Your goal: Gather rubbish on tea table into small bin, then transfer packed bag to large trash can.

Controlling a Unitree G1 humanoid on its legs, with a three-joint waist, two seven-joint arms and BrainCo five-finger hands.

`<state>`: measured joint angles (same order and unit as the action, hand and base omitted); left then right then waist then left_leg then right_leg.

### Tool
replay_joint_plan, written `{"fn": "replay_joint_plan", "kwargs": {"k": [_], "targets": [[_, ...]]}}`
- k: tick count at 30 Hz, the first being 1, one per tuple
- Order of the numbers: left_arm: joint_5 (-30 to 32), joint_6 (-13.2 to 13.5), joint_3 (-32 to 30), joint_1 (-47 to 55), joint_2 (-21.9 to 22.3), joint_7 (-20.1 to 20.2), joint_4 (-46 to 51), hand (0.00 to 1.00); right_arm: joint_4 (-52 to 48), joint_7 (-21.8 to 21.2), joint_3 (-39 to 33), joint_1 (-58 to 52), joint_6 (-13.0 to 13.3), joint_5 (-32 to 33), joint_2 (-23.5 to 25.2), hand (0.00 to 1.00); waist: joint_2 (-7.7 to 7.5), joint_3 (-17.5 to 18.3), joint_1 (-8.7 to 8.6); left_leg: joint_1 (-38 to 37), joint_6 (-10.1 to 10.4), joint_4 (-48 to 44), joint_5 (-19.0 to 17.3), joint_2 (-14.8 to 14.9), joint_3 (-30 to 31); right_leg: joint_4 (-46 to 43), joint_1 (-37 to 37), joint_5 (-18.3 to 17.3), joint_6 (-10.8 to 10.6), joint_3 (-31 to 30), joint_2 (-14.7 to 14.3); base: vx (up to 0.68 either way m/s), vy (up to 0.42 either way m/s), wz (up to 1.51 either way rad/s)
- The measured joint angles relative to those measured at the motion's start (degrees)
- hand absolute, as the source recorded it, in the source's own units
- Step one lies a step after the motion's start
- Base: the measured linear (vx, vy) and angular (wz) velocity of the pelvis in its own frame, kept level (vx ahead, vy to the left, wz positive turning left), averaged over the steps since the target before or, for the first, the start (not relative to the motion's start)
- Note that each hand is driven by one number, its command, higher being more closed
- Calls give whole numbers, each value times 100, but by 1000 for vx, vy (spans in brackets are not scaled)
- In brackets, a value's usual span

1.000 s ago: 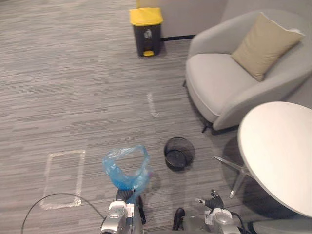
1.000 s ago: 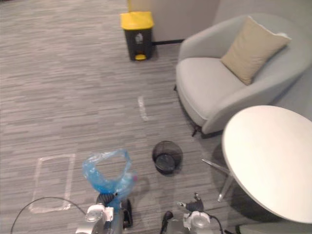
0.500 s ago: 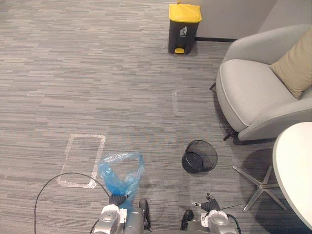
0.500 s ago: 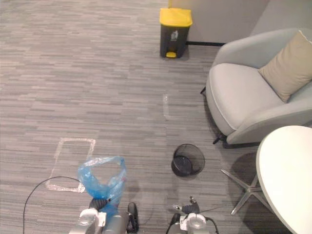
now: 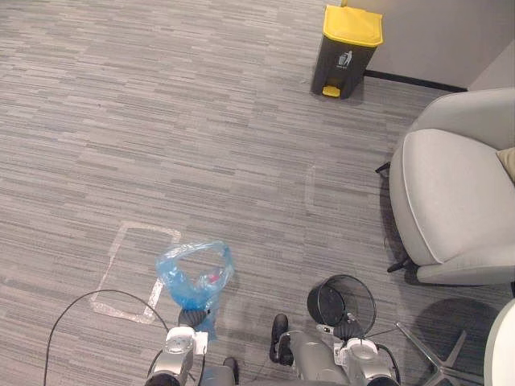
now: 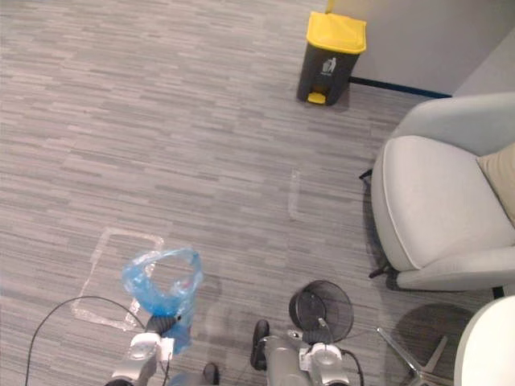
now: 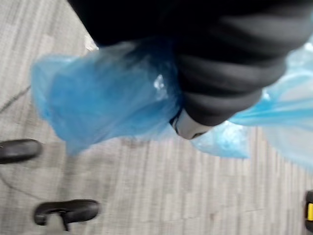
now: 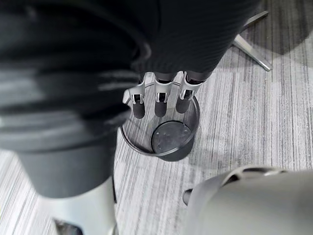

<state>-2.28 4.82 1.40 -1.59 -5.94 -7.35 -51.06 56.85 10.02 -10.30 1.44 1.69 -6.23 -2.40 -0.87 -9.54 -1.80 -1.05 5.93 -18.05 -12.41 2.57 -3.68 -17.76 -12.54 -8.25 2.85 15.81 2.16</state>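
Now in hand: the blue bag (image 5: 193,272) is at the near left, bunched at the left hand, its mouth gaping and something reddish showing inside.
Left hand (image 5: 191,317): closed on the bag's gathered plastic. In the left wrist view blue film wraps round the dark cover and a silver tip presses into it.
Why held so: a clasp on gathered plastic lets the load hang during the walk. I judge the gaping mouth a spill risk if the bag swings.
Right hand (image 8: 156,100): fingers straight and relaxed, holding nothing, hanging just above the small bin.
Small bin (image 5: 341,299): black mesh, upright on the floor at the near right, with no liner in it, which fits a bag already lifted out.
Stage: gathering looks done, so the carry to the can is what remains.
Large trash can (image 5: 346,50): dark body with a yellow lid, shut, by the far wall and well apart from the bag. The lid will likely need opening first.
Carpet (image 5: 161,121): a tape rectangle (image 5: 133,273) lies just left of the bag, and a tape strip (image 5: 310,189) lies farther on towards the can.
Armchair (image 5: 451,201): grey, on the right of the line to the can, and the thing to skirt.
Tea table (image 5: 504,347): its white edge is at the near right corner.
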Motion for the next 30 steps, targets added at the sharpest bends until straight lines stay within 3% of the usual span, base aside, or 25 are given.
{"fn": "replay_joint_plan", "kwargs": {"k": [1,2,3,4,6,7,8,9,10,12,15,17,18,19,20,21,22,23,25,26,27,28,29,30], "targets": [[0,-2,-63,31,102,3,77,100,-123,1,36,-42,-9,6,9,0,21,-27,14,677,114,-1651,-43,199,-310,386,443,-1,3,-44,-62,273,-23,5],[1,0,-78,68,151,6,164,100,-199,-1,48,-78,-10,7,17,0,54,-26,50,952,93,-2345,-137,384,-522,502,604,-17,29,-85,-136,320,25,-33],[0,0,-161,126,243,6,326,100,-256,-1,47,-128,-6,14,35,0,79,-39,211,1463,-292,-3333,-427,825,-939,669,972,-56,89,-261,-251,237,46,-52],[0,-6,-156,127,259,11,325,100,-277,-1,46,-116,-7,14,46,0,67,-39,249,1587,-337,-3379,-475,897,-1016,684,1052,-56,89,-313,-252,374,117,-77],[1,-9,-159,109,342,15,326,100,-556,12,-24,-40,-2,23,142,0,30,-54,369,2056,-312,-2376,-562,996,-1142,760,1261,-107,3,-578,-131,251,161,-65],[1,-9,-159,109,342,15,326,100,-558,12,-24,-39,-2,23,142,0,30,-54,369,2060,-309,-2361,-559,995,-1142,761,1263,-110,-2,-580,-128,186,176,-62],[3,-12,-160,60,399,15,323,100,-675,17,-44,-20,7,73,138,0,94,-44,376,2234,-247,-1185,-207,962,-1031,757,1314,-316,-322,-728,-23,241,278,-48],[3,-9,-160,45,450,14,321,100,-666,22,-65,-23,3,74,117,0,184,-53,388,2231,-87,-592,368,977,-892,731,1345,-413,-461,-776,-47,259,308,-56],[1,-15,-159,36,477,12,271,100,-590,37,-71,1,-32,84,144,0,79,-64,389,2050,-150,-413,680,759,-954,743,1368,-484,-563,-948,112,254,303,-20],[1,-9,-158,-23,424,11,243,100,-395,27,-53,-66,-38,81,270,0,-157,31,384,1969,-278,-237,521,402,-1087,858,1379,-498,-714,-1089,427,271,250,-3],[3,-20,-182,59,389,10,185,100,-291,5,-50,-94,-76,61,301,0,-154,32,454,1763,-433,-530,80,297,-1420,675,1438,-485,-855,-1355,674,302,238,-41],[5,-25,-188,156,326,12,118,100,-291,1,-55,-96,-73,54,285,0,-104,51,461,1433,-508,-484,-91,277,-1629,-230,1139,-503,-1012,-1514,757,296,181,-61],[17,-31,-162,164,269,5,83,100,-291,0,-36,-101,-72,36,292,0,-112,58,443,1193,-582,-409,-132,268,-1788,-1288,696,-462,-1198,-1615,840,303,109,-33],[25,-33,-119,158,224,3,82,100,-290,-1,-13,-100,-70,21,292,0,-110,57,411,1110,-611,-395,-152,250,-1786,-1776,466,-483,-1303,-1616,872,367,79,-23],[54,-35,-15,116,144,-4,54,100,-251,-3,-13,-60,-69,0,296,0,-108,51,389,938,-649,-348,-172,220,-1785,-2480,121,-604,-1244,-1580,863,374,2,-9],[55,-39,-18,74,117,-15,15,100,-142,-4,-9,-23,-75,1,276,0,-91,39,361,651,-651,-121,-173,197,-1788,-2868,-187,-793,-972,-1397,821,299,-33,-9],[54,-39,-22,56,108,-22,0,100,-125,-3,6,-24,-69,2,263,0,-69,25,337,489,-650,18,-173,203,-1792,-2886,-320,-868,-846,-1253,765,328,-101,-20],[53,-37,-34,43,68,-28,-21,100,-134,6,96,112,-59,1,210,0,-22,-1,256,142,-625,354,-184,269,-1884,-2410,-699,-931,-588,-771,565,257,-107,-19],[53,-36,-34,40,47,-27,-25,100,-129,5,160,174,-54,1,207,0,4,-23,222,-10,-481,508,-213,299,-1940,-1821,-889,-786,-504,-534,460,253,-126,-15],[53,-36,-30,23,12,-26,-29,100,-97,4,189,219,-49,1,224,0,-132,-20,186,-161,-331,634,-259,261,-1964,-902,-966,-349,-507,-383,404,346,-167,2],[53,-34,-30,-13,-13,-27,-119,100,-17,1,215,168,-49,-1,173,0,-169,-41,117,-352,-180,829,-321,139,-1821,-438,-844,343,-84,-369,330,358,-153,-3],[54,-39,-19,-40,42,-23,-198,100,67,4,192,196,-58,-5,120,0,-64,-32,101,-419,-186,941,-285,176,-1650,-391,-800,317,-158,-358,214,359,-116,-13],[61,-24,-20,-25,51,-1,-199,100,82,8,157,207,-71,-6,106,0,8,-3,139,-419,-168,1074,-159,195,-1411,-495,-835,171,-55,-394,135,333,-129,-20],[103,-30,-26,-23,51,-11,-228,100,76,8,102,184,-70,2,32,0,19,-8,107,-443,-104,869,-141,253,-1191,-746,-867,-172,-2,-370,118,435,-206,0]]}}
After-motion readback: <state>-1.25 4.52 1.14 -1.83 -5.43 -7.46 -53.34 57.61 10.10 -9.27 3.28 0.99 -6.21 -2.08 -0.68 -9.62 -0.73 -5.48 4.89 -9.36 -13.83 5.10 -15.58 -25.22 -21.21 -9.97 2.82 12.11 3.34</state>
